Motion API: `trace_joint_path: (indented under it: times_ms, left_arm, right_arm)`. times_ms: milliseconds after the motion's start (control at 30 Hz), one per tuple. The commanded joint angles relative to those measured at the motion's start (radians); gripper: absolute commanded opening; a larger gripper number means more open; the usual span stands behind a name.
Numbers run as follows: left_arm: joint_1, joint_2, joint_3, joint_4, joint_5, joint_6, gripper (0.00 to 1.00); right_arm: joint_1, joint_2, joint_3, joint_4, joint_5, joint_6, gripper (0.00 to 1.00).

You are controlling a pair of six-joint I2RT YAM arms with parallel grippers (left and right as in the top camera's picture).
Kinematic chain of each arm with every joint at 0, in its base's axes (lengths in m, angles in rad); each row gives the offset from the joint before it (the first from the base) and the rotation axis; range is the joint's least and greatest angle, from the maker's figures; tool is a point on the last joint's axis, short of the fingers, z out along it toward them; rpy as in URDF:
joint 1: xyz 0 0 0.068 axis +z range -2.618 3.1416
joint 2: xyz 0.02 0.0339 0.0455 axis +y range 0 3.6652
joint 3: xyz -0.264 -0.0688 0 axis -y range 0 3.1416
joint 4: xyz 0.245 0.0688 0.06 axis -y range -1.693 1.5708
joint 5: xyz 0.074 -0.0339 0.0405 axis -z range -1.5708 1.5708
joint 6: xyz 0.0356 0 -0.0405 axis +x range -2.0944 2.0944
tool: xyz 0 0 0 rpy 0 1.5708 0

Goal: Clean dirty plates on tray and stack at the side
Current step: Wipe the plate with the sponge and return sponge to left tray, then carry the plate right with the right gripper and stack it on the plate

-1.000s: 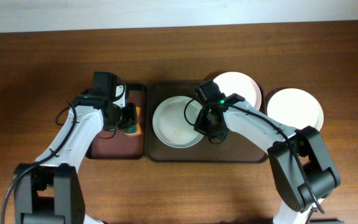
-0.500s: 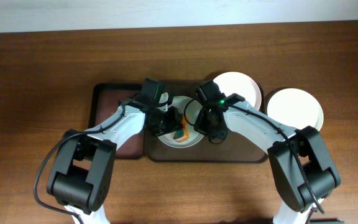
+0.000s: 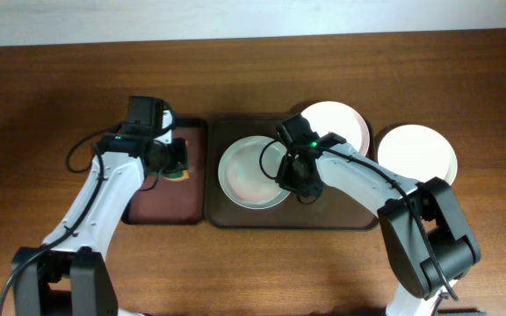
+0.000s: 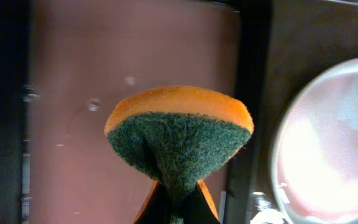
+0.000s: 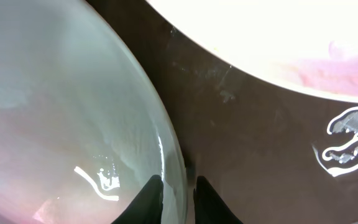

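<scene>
A pale greenish plate (image 3: 251, 171) lies on the left half of the dark brown tray (image 3: 341, 215). My right gripper (image 3: 290, 175) is partly open around its right rim, which shows between the fingers in the right wrist view (image 5: 178, 186). A white plate (image 3: 336, 123) sits at the tray's back right and shows a faint pink smear (image 5: 340, 68). A third white plate (image 3: 415, 152) rests on the table to the right of the tray. My left gripper (image 3: 172, 160) is shut on an orange and green sponge (image 4: 179, 130) above the maroon tray (image 3: 161, 206).
The narrow maroon tray (image 4: 73, 93) with a black rim lies directly left of the dark brown tray, their edges touching. The wooden table (image 3: 253, 272) extends in front of both trays. A pale wall strip runs along the back edge.
Half a second ago my left gripper held the sponge on the greenish plate; it has swung back left over the maroon tray. My right gripper has stayed on the plate's rim.
</scene>
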Motion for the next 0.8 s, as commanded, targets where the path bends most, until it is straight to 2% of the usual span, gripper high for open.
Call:
trace_joint_path:
  times_ms: [0, 67, 200, 233, 267, 400, 433, 467, 533, 633, 733, 767]
  left_arm:
    - [-0.002, 0.063, 0.004, -0.006, -0.043, 0.09, 0.0]
    - [-0.002, 0.134, 0.004, -0.013, -0.043, 0.09, 0.0]
    - [-0.003, 0.233, 0.004, -0.01, -0.017, 0.09, 0.01]
    - [-0.003, 0.253, 0.004, -0.009, -0.018, 0.09, 0.53]
    - [-0.003, 0.258, 0.004, -0.017, -0.018, 0.09, 0.66]
    - [-0.003, 0.258, 0.004, -0.089, -0.018, 0.09, 0.62]
    - [-0.003, 0.258, 0.004, -0.089, -0.018, 0.09, 0.52]
    - [-0.003, 0.258, 0.004, -0.101, -0.017, 0.09, 0.36]
    - [-0.003, 0.258, 0.004, -0.141, -0.017, 0.09, 0.3]
    - [-0.003, 0.258, 0.004, -0.142, -0.017, 0.09, 0.0]
    - [-0.003, 0.258, 0.004, -0.139, -0.017, 0.09, 0.0]
    - [-0.003, 0.258, 0.004, -0.139, -0.017, 0.09, 0.39]
  right_arm:
    - [-0.003, 0.014, -0.005, 0.002, 0.043, -0.1, 0.18]
    - [-0.003, 0.014, -0.005, -0.004, 0.042, -0.177, 0.06]
    - [-0.005, 0.006, 0.006, -0.01, 0.043, -0.29, 0.04]
    - [-0.005, -0.02, 0.048, -0.046, 0.072, -0.349, 0.04]
    - [-0.005, -0.047, 0.083, -0.095, 0.153, -0.35, 0.04]
    - [-0.002, -0.134, 0.171, -0.216, 0.412, -0.433, 0.04]
    - [-0.002, -0.15, 0.181, -0.229, 0.457, -0.453, 0.04]
    - [-0.002, -0.181, 0.185, -0.249, 0.544, -0.453, 0.04]
    - [-0.001, -0.228, 0.185, -0.271, 0.647, -0.454, 0.04]
    - [0.03, -0.264, 0.185, -0.27, 0.771, -0.509, 0.04]
    - [0.122, -0.264, 0.186, -0.27, 0.929, -0.532, 0.04]
    - [0.171, -0.264, 0.186, -0.27, 0.993, -0.532, 0.04]
